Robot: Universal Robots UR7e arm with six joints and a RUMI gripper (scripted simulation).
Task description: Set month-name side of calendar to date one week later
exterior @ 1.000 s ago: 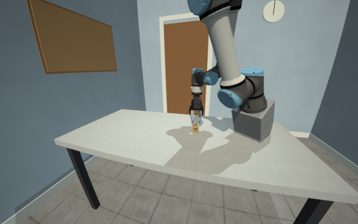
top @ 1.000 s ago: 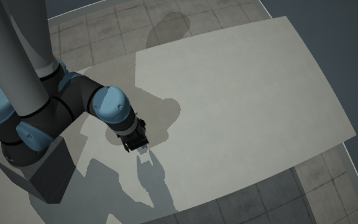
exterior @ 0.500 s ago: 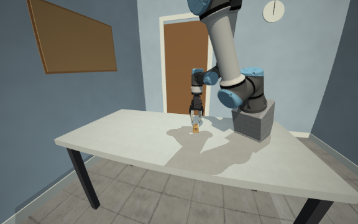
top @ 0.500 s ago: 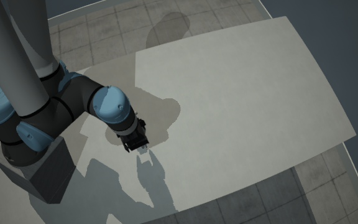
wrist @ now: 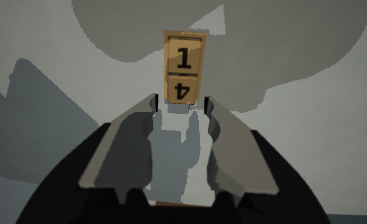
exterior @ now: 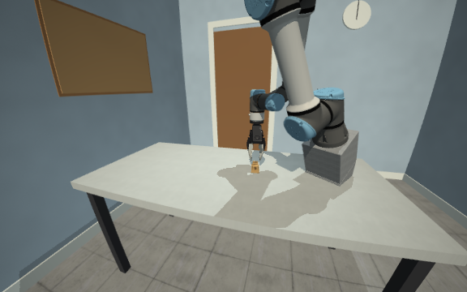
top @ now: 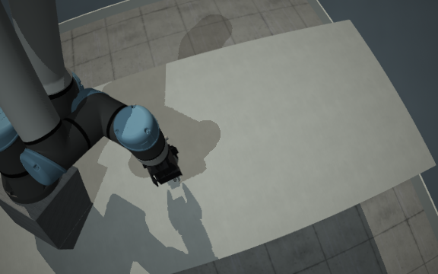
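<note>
Wrist view: your calendar tray (wrist: 166, 67) (exterior: 255, 173) stands on the pale table (top: 299, 114) (exterior: 156, 182) (wrist: 294, 155), just past the fingertips of your gripper (top: 175, 181) (exterior: 255, 158) (wrist: 181, 96), whose jaws are parted with nothing between them. Seen from here, the cube marked 1 (wrist: 184, 55) reads upright, and the cube marked 4 (wrist: 182, 90), nearer the fingers, reads upside down. Exterior view puts your fingertips just above the calendar; you cannot tell the month side.
</note>
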